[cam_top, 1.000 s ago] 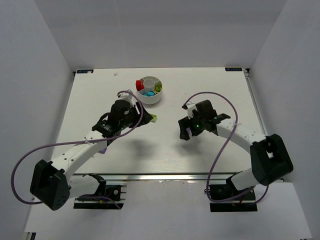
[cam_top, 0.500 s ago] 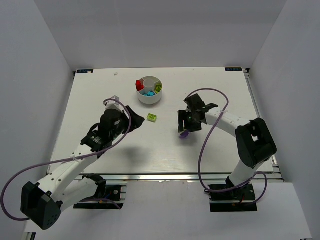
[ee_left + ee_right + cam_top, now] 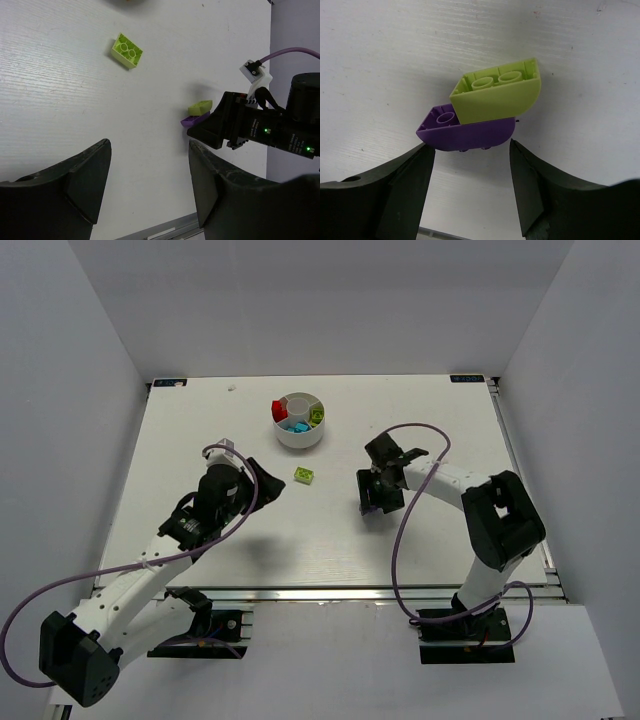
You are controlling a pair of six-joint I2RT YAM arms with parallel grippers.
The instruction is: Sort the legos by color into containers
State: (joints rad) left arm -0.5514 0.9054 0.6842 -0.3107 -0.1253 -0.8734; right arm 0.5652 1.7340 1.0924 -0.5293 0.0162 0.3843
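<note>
The round white dish (image 3: 299,436) stands at the back centre, with red, cyan and lime bricks in its compartments. One lime brick (image 3: 304,476) lies loose on the table in front of it and shows in the left wrist view (image 3: 126,51). My left gripper (image 3: 266,483) is open and empty, a little to the left of that brick. My right gripper (image 3: 371,503) is open and low over a lime brick (image 3: 497,96) stacked on a purple brick (image 3: 465,132). The purple brick is between the fingertips (image 3: 410,170), which touch its ends. The pair also shows in the left wrist view (image 3: 199,108).
White walls stand close on the left, right and back of the table (image 3: 200,440). A metal rail (image 3: 330,592) runs along the near edge. Purple cables (image 3: 420,540) loop beside both arms.
My left gripper has drawn back to the left, leaving the lime brick loose on the table. My right gripper has swung in and come down at the purple and lime pair.
</note>
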